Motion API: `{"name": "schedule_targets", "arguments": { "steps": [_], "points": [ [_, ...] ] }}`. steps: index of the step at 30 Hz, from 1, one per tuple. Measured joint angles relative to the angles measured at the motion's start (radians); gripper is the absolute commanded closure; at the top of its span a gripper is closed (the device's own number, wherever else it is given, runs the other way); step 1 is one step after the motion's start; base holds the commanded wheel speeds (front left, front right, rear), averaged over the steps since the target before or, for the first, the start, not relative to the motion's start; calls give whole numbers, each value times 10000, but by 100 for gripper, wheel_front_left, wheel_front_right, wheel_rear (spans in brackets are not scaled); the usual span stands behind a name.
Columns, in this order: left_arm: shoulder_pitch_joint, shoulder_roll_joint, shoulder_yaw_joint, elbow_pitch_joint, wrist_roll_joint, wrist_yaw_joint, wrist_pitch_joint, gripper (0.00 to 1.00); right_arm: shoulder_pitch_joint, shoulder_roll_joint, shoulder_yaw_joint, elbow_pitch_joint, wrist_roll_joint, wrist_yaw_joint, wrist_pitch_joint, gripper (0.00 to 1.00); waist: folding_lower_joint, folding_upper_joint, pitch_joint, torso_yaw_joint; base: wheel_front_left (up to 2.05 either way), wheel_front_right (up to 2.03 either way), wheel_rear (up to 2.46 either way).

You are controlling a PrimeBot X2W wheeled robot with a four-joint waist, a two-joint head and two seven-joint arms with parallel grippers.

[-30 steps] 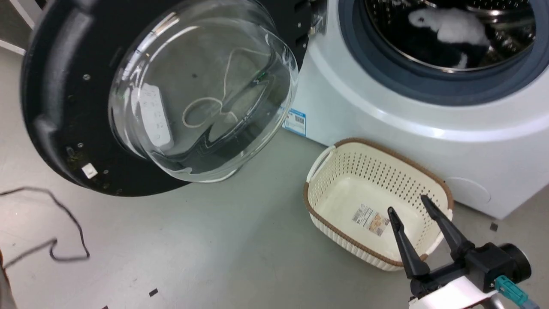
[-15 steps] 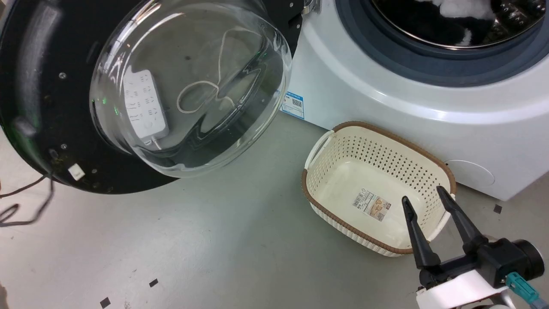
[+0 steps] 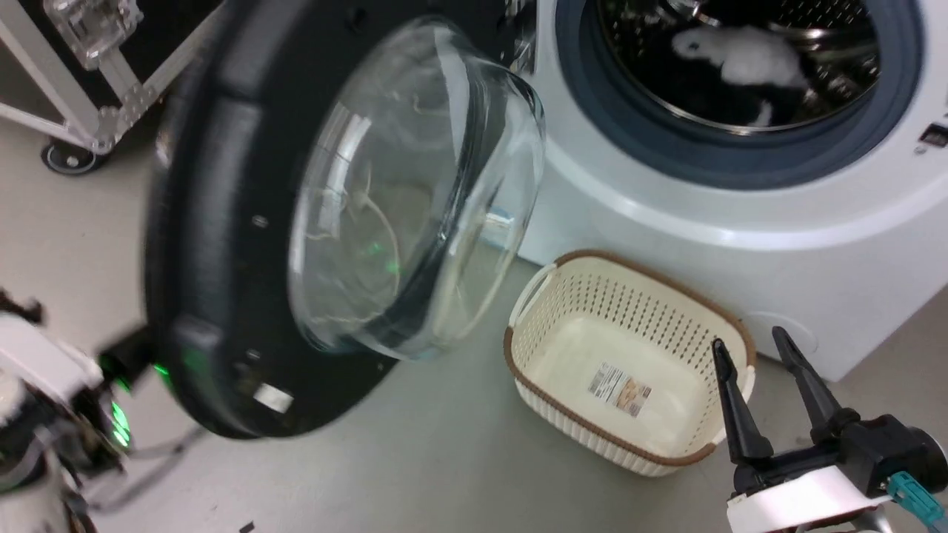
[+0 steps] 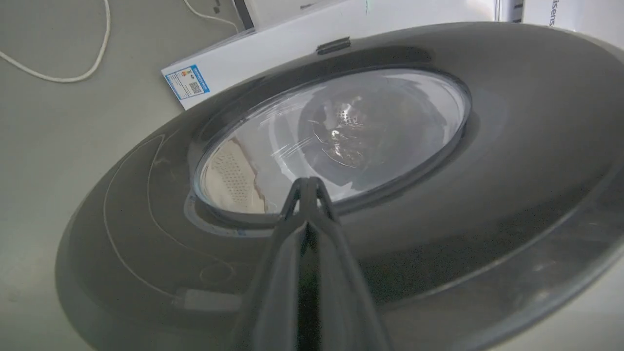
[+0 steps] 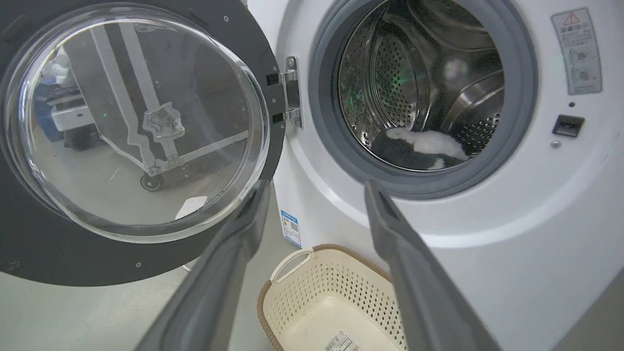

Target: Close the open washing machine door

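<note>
The washing machine door stands partly open, its black rim and bulging glass bowl turned toward the drum opening. In the left wrist view my left gripper is shut, empty, with its tips at the door's outer face by the window's rim. My left arm shows behind the door's lower edge. My right gripper is open and empty, low at the right above the basket's near corner. The right wrist view looks between its fingers at the door, its hinge and the drum.
A cream perforated basket sits on the floor before the white machine, also seen in the right wrist view. White and black laundry lies in the drum. A wheeled black case stands at the far left. A white cable lies on the floor.
The door has swung toward the machine and now shows more edge-on. My left arm has come into the head view behind it. The head camera shifted; the right gripper stays open.
</note>
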Motion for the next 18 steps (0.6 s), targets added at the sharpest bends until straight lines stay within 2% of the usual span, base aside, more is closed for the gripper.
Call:
{"name": "schedule_targets", "arguments": {
  "steps": [7,11,13,18],
  "points": [
    [2361,-1536,-711,-2276,-508,299,842,100,126,263,-389,33,-98,2,0,0,-2,0,-642,-354,0,0,0],
    [3579,-1921,-1697,-3108,-972,431,848,100,134,322,-593,40,-119,0,0,0,-2,0,-827,-799,0,0,0],
    [4047,-1967,-2332,-3302,-1432,435,581,100,141,336,-637,40,-192,0,0,0,-1,0,-884,-1078,0,0,0],
    [4582,-1971,-4247,-3580,-3108,276,-1118,100,154,362,-708,25,-282,2,0,0,-1,0,-862,-1928,0,0,0]
  ]
}}
